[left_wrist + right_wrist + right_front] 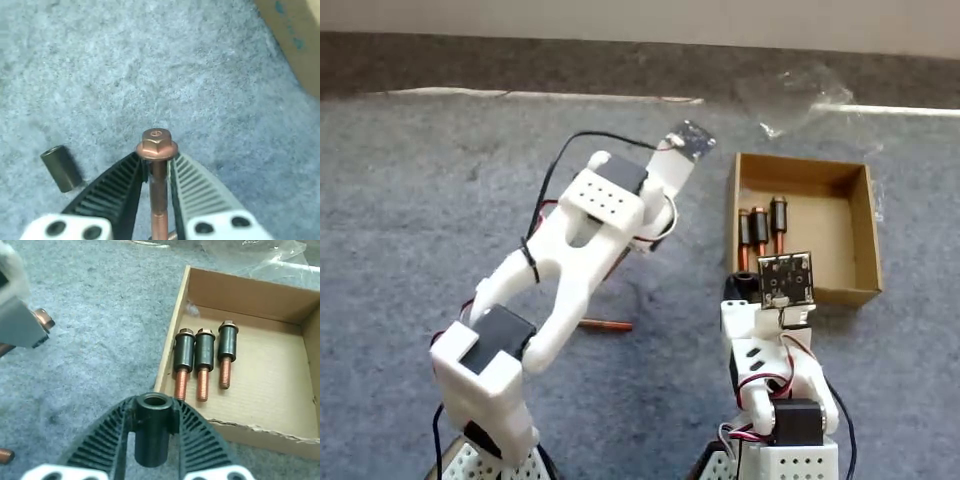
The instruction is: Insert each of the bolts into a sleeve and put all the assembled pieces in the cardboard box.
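Where the grey worktop (420, 180) lies under the left arm, a loose bolt (606, 324) rests flat, back behind the left gripper (158, 167). That gripper is clamped on a copper bolt (157, 146). Its two fingers press the shank just under the hex head, which sticks out past the fingertips. A black sleeve (61, 168) lies on its side near that gripper, apart from it. Further right, the right gripper (152, 412) is closed around a sleeve (151, 432) whose open bore faces outward. Just beyond and to the right of this gripper sits the cardboard box (240, 290). Three assembled pieces (203, 352) lie side by side inside it, heads toward the far wall.
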### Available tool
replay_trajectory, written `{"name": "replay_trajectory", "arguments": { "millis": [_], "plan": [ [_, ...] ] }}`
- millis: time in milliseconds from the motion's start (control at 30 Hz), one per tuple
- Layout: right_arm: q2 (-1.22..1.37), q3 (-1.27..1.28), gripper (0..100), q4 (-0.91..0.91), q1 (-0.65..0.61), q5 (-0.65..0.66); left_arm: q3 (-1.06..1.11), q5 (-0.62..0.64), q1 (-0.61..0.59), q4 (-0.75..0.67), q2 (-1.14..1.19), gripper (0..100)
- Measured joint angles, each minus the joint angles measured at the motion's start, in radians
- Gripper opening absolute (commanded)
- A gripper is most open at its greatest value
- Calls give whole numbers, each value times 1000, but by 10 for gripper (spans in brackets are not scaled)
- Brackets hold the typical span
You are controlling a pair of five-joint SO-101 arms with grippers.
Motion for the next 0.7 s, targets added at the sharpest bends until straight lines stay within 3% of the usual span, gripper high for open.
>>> {"name": "replay_trajectory", "arguments": {
  "millis": [400, 533, 700],
  "plan": [
    [0, 0, 5, 0, -48, 0, 0, -2, -15, 153, -261, 5],
    [0, 0, 5, 0, -69, 0, 0, -3, -86, 169, -333, 5],
    [0, 0, 5, -5, -189, 0, 0, -2, -180, 169, -419, 5]
  ]
}}
